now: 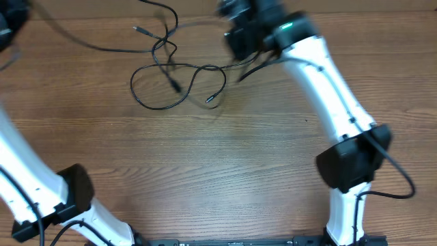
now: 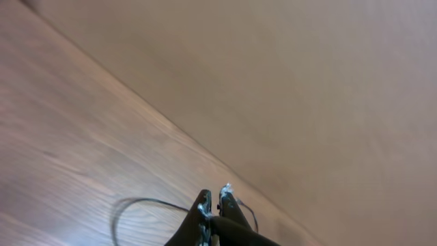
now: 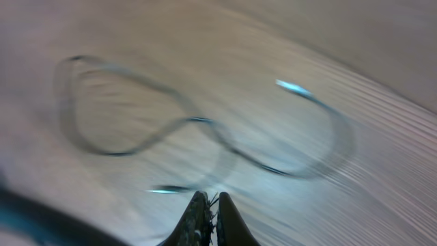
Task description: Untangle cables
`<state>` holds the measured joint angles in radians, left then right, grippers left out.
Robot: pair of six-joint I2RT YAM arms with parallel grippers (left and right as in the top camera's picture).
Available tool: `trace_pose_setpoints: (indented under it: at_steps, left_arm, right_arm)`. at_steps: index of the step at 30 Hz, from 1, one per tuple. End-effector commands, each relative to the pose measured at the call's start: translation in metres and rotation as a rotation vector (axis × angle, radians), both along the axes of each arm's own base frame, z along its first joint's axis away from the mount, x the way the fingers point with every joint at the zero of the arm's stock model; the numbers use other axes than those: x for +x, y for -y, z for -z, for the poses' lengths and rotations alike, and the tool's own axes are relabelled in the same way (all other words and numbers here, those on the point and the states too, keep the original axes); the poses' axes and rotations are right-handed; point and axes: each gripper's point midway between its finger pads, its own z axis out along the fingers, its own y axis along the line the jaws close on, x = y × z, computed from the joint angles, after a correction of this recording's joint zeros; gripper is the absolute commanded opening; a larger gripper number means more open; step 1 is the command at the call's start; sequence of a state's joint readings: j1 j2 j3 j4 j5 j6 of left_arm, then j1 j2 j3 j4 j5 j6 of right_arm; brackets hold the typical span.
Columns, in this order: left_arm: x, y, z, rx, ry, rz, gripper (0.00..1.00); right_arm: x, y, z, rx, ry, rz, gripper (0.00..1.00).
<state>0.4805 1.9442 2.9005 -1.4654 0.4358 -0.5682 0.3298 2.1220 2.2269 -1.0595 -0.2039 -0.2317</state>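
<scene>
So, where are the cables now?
In the overhead view the cables lie in loose loops on the table's far half, left of centre, beside the right pincer.

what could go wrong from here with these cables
The cables cross in a knot, and one strand runs up-left toward the left tool, whose fingers look shut. Pulling could tighten the crossing instead of freeing it.
The right wrist view is motion-smeared, with the loops just ahead of the right tool. A fast sweep could snag them.

wood-grain table [image 1: 218, 157]; thin black cables [image 1: 168, 67] lying looped, crossing, toward far edge.
</scene>
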Motion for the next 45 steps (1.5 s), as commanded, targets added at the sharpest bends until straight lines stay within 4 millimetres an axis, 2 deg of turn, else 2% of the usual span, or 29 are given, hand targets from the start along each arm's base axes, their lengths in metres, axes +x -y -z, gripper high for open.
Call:
trace_pose_setpoints:
  at_steps: [1,4,5,7,10,12,14,17,19,21,24,29,30,34,35,37,40,45]
  left_arm:
    - [-0.039,-0.016,-0.029,0.001,0.089,0.016,0.04]
    - [-0.053,-0.037,-0.028,-0.003,0.092,-0.017,0.04]
    - [-0.056,-0.042,-0.028,0.0,0.09,-0.03,0.04]
    - [-0.056,-0.04,-0.028,-0.002,0.094,-0.02,0.04]
    - [-0.05,-0.025,-0.029,-0.007,0.099,0.031,0.04]
    - [-0.041,-0.007,-0.031,-0.002,0.104,0.08,0.04]
    - [-0.031,0.015,-0.034,0.015,0.115,0.137,0.04]
    - [-0.018,0.052,-0.039,0.053,0.142,0.246,0.04]
    - [-0.012,0.076,-0.04,0.073,0.145,0.297,0.04]
    - [-0.005,0.106,-0.038,0.129,0.144,0.358,0.04]
    - [0.0,0.14,-0.034,0.194,0.13,0.393,0.04]
    - [0.01,0.171,-0.016,0.3,0.062,0.368,0.04]
    - [0.012,0.174,-0.012,0.308,0.05,0.367,0.04]
    - [0.03,0.198,0.02,0.328,-0.041,0.404,0.04]
    - [0.04,0.206,0.038,0.326,-0.087,0.426,0.25]
    - [0.052,0.214,0.064,0.321,-0.153,0.457,1.0]
    - [0.056,0.215,0.077,0.321,-0.191,0.47,1.0]
    - [0.046,0.219,0.066,0.353,-0.157,0.514,1.0]
  right_arm:
    - [0.01,0.082,-0.04,0.004,0.05,0.18,0.04]
    - [0.01,0.134,-0.04,-0.004,0.025,0.277,0.04]
    - [0.01,0.142,-0.042,0.004,0.021,0.29,0.04]
    - [0.006,0.141,-0.048,0.079,0.007,0.264,0.04]
    - [0.002,0.132,-0.056,0.113,0.011,0.243,0.04]
    - [-0.005,0.119,-0.067,0.12,0.026,0.219,0.04]
    - [-0.016,0.104,-0.087,0.13,0.064,0.188,0.04]
    - [-0.035,0.091,-0.132,0.167,0.149,0.173,0.04]
    - [-0.046,0.091,-0.159,0.192,0.2,0.179,0.04]
    - [-0.062,0.094,-0.196,0.218,0.279,0.179,0.04]
    - [-0.084,0.097,-0.232,0.241,0.363,0.174,0.04]
    - [-0.113,0.103,-0.267,0.273,0.442,0.181,0.04]
    - [-0.115,0.103,-0.269,0.274,0.448,0.18,0.04]
    - [-0.121,0.111,-0.284,0.266,0.507,0.209,0.04]
    - [-0.123,0.115,-0.293,0.264,0.542,0.223,0.04]
    - [-0.125,0.12,-0.306,0.265,0.593,0.227,0.04]
    - [-0.121,0.133,-0.324,0.27,0.672,0.251,0.04]
    - [-0.103,0.175,-0.364,0.261,0.864,0.346,0.04]
